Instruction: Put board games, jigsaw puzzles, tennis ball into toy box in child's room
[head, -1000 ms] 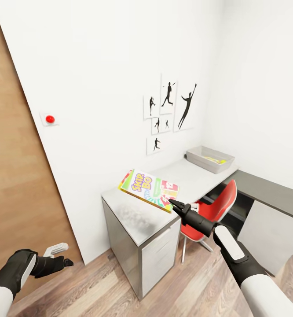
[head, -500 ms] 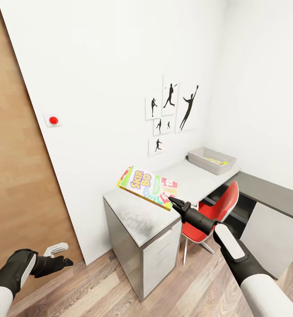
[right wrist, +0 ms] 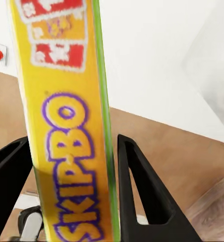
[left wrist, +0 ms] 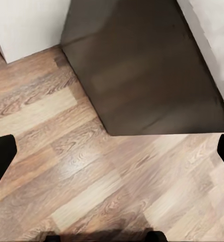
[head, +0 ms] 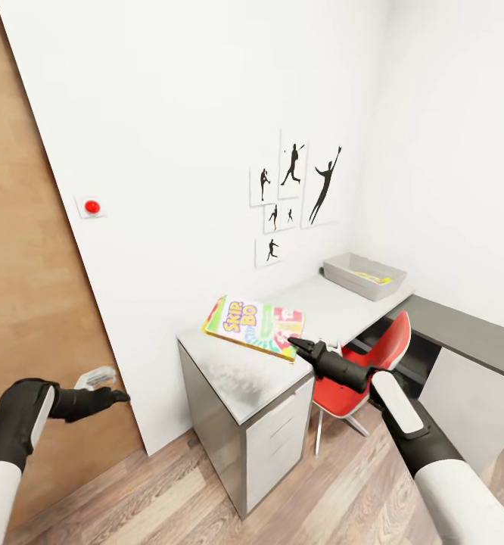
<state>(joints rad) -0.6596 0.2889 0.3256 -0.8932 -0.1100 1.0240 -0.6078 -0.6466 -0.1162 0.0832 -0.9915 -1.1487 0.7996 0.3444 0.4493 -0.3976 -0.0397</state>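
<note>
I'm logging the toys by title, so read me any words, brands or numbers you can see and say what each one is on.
"SKIP-BO": printed on the cover of the board game held in the right gripper, and "SKIP BO" along its yellow edge in the right wrist view.
Small red panels on the cover: too blurred to read.
Wall posters: silhouettes, no text.

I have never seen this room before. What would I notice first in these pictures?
First, the bright Skip-Bo board game, pinched by its edge in the right claw and held above the pale grey table. Next, the red chair tucked under that table. Then the toy box at the table's far end, below the black silhouette pictures.
</note>
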